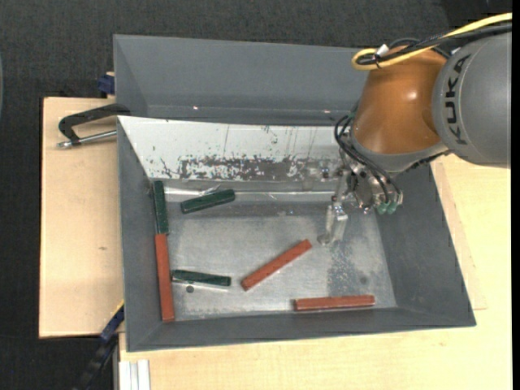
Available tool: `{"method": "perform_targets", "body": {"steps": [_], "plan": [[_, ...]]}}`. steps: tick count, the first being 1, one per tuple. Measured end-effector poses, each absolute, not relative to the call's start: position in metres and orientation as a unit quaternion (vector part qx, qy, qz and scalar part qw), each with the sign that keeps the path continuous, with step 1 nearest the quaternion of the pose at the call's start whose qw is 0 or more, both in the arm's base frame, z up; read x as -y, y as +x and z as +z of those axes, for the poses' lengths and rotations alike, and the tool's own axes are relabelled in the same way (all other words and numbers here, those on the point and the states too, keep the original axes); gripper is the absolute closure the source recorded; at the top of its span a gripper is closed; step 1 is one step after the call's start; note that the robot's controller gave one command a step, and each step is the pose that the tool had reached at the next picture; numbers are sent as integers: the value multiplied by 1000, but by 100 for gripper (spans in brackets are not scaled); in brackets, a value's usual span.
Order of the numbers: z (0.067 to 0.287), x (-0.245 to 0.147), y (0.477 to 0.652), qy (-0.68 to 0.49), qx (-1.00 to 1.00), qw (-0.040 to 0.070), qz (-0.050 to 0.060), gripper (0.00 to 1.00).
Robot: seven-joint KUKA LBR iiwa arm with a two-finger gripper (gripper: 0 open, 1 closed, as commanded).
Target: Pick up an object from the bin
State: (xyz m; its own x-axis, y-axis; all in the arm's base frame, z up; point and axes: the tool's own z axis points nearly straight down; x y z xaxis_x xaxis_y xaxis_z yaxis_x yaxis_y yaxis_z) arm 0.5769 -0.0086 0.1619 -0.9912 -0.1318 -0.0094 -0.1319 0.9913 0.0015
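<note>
Arm comes in from the right, its orange cover (pixel 396 108) hanging over the bin's (pixel 422 242) back right corner. The tool (pixel 328 235) sits low in the bin, right of centre, pointing down at the floor. I cannot tell from here whether it is wide or narrow. I see nothing gripped in it.

Nearest thing: the slanted red bar (pixel 276 265), flat on the floor mid-bin, running from lower left up to upper right. Its upper right end lies just beside the tool tip, a little below and left of it. I cannot tell whether they touch.

Others, all loose and flat, no heap:
- flat red bar (pixel 334 302) along the front wall, below the tool and apart from it.
- long red bar (pixel 165 276) lying against the left wall, front half.
- dark green bar (pixel 158 207) against the same wall, directly behind the long red one, end to end with it.
- tilted green bar (pixel 208 201) near the back left.
- short green bar (pixel 201 279) at front left, just beside the long red bar.
</note>
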Motion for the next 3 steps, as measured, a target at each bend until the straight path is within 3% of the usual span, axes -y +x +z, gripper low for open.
{"method": "perform_targets", "body": {"steps": [1,2,3], "plan": [[137,3,536,-168,-986,1,0,0],[92,-52,540,-149,-989,1,0,0],[72,-69,530,-296,-955,2,1,100]]}}
